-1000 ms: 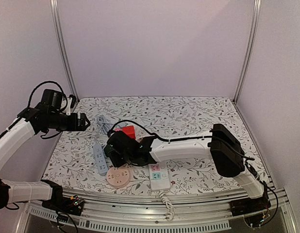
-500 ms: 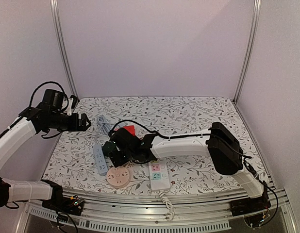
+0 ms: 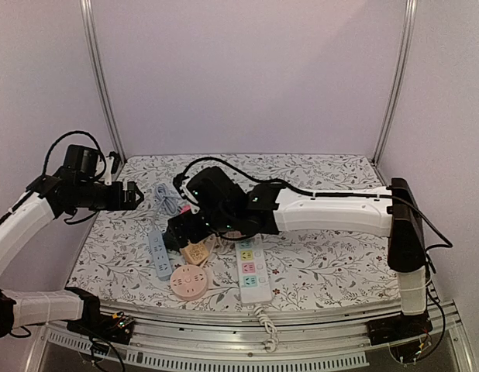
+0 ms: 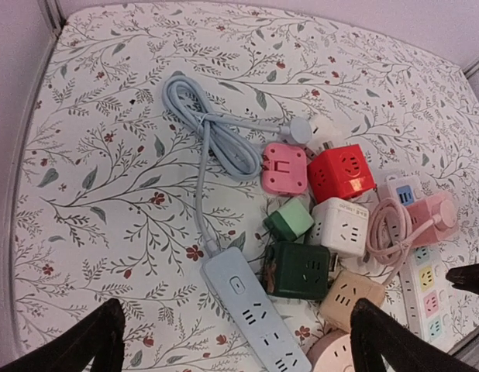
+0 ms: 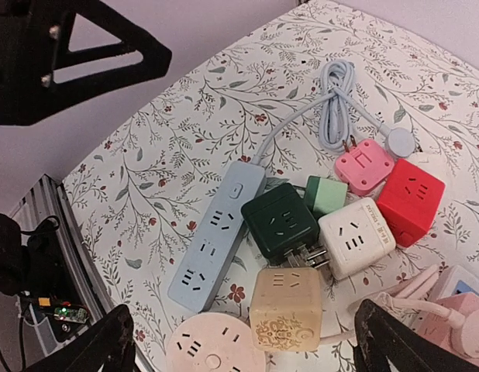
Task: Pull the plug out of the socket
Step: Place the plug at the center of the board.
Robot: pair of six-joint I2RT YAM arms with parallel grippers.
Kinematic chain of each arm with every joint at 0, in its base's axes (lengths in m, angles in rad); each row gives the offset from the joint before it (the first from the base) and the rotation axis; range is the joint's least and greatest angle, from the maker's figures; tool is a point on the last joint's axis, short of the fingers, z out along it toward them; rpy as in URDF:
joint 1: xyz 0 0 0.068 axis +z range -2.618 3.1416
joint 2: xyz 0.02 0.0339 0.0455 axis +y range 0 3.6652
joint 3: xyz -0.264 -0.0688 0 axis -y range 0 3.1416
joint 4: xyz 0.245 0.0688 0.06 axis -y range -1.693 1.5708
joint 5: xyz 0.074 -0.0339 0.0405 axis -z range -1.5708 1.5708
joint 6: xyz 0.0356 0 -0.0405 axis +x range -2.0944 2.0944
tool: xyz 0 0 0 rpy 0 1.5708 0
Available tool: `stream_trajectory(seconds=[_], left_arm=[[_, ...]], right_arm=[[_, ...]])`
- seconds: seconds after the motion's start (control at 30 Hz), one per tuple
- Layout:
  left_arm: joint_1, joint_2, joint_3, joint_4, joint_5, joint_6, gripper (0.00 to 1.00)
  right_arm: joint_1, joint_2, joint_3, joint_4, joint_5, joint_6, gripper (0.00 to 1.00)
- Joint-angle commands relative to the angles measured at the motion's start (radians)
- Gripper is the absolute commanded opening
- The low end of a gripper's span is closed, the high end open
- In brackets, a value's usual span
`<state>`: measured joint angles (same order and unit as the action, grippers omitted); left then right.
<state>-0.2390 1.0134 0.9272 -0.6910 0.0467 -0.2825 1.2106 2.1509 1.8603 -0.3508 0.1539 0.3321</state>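
Note:
A dark green cube plug [image 5: 280,221] lies on the table with its bare metal prongs [image 5: 311,254] showing in the gap between a beige cube socket [image 5: 286,308] and a white cube socket [image 5: 356,236]. The prongs sit in no socket. My right gripper [image 5: 243,306] hovers open above these cubes with nothing between its fingers. In the top view it hangs over the cluster [image 3: 189,232]. My left gripper [image 4: 237,304] is open and empty, high at the table's left [image 3: 131,194], looking down on the green cube [image 4: 298,270] and beige cube [image 4: 349,298].
A light blue power strip [image 5: 216,232] with a coiled cord lies left of the cubes. A round pink socket [image 5: 215,345] is near the front edge. A red cube [image 5: 410,200], a pink plug [image 5: 363,165], a light green adapter [image 5: 326,194] and a white strip [image 3: 253,275] crowd the right.
My right gripper has opened and risen from the table, away from the cubes. The beige cube now lies uncovered beside the green one. The left arm has hardly moved.

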Motion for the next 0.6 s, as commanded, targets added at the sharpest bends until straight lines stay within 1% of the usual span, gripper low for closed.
stream_trajectory(seconds=[0.0,0.2,0.33,0.4,0.47,0.57], left_arm=[[0.012,-0.037,-0.021,0.027,-0.020,-0.003,0.99],[-0.007,-0.081,-0.032,0.054,0.015,0.012,0.97],[-0.081,-0.083,-0.038,0.092,0.069,0.040,0.94],[-0.128,-0.059,-0.024,0.102,0.081,0.054,0.94],[-0.161,-0.018,0.011,0.098,0.090,0.064,0.94],[-0.169,0.052,0.109,0.090,0.114,0.053,0.95]], right_arm=[[-0.002,-0.170,-0.112,-0.048,0.071,0.016,0.98],[-0.060,-0.324,-0.306,-0.114,0.133,0.094,0.99],[-0.109,-0.396,-0.453,-0.095,0.169,0.164,0.99],[-0.116,-0.420,-0.530,-0.045,0.205,0.179,0.99],[-0.118,-0.442,-0.616,0.051,0.220,0.176,0.99],[-0.116,-0.465,-0.713,0.186,0.206,0.171,0.99]])
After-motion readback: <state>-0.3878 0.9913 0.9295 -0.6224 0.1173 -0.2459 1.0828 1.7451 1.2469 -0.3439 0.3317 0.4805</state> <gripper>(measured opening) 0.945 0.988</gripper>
